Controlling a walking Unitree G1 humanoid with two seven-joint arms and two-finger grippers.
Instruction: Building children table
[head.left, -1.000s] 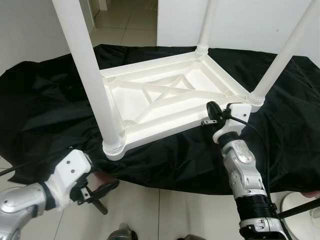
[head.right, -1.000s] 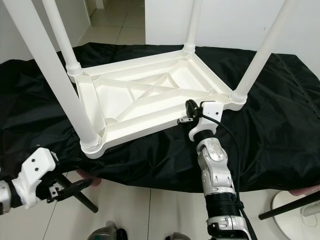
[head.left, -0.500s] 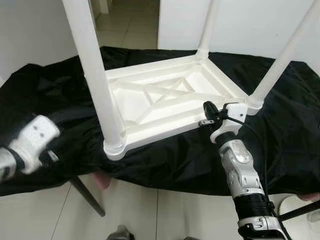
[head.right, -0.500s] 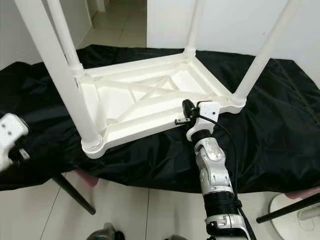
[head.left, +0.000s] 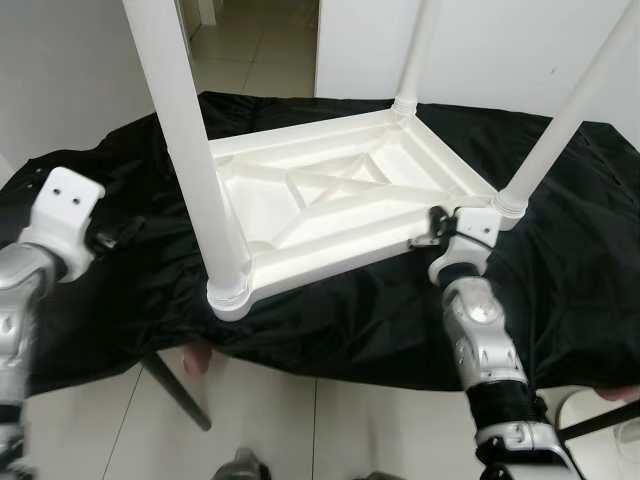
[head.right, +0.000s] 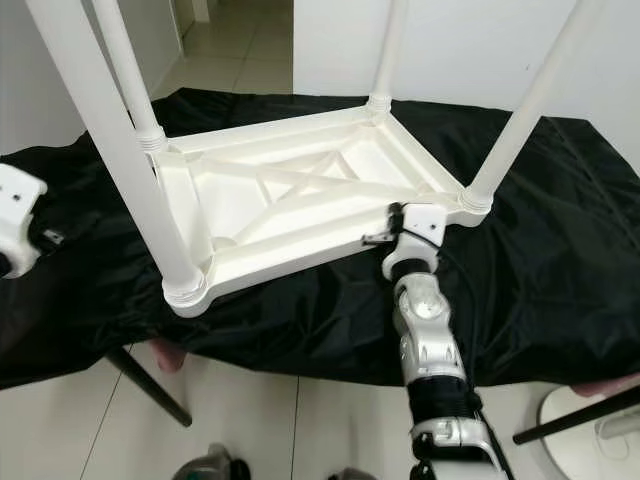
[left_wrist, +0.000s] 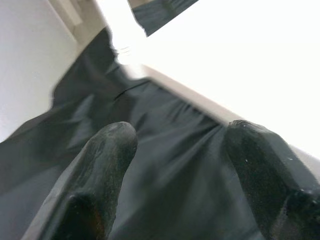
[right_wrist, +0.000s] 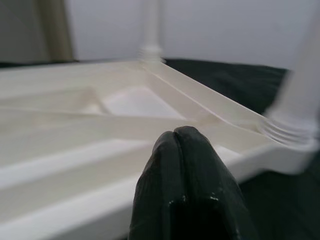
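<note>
A white plastic children's table (head.left: 330, 215) lies upside down on a black cloth (head.left: 350, 310), its legs pointing up. The near-left leg (head.left: 190, 150) is closest to me, and the near-right leg (head.left: 565, 120) rises at the right corner. My right gripper (head.left: 432, 230) sits at the table's near rim, just left of that right corner. In the right wrist view its fingers (right_wrist: 182, 150) are pressed together with the rim right beyond them. My left gripper (left_wrist: 180, 135) hangs open over the cloth to the left of the table, nothing between its fingers.
The cloth covers a raised surface and drapes over its front edge. A black slanted rod (head.left: 175, 390) stands on the tiled floor under it. Pinkish shapes (head.left: 196, 357) poke out beneath the cloth's edge. A white round base (head.left: 600, 420) sits at lower right. White walls stand behind.
My left arm has risen from below the cloth's front edge to the cloth left of the table. My right gripper has shifted slightly toward the near-right corner.
</note>
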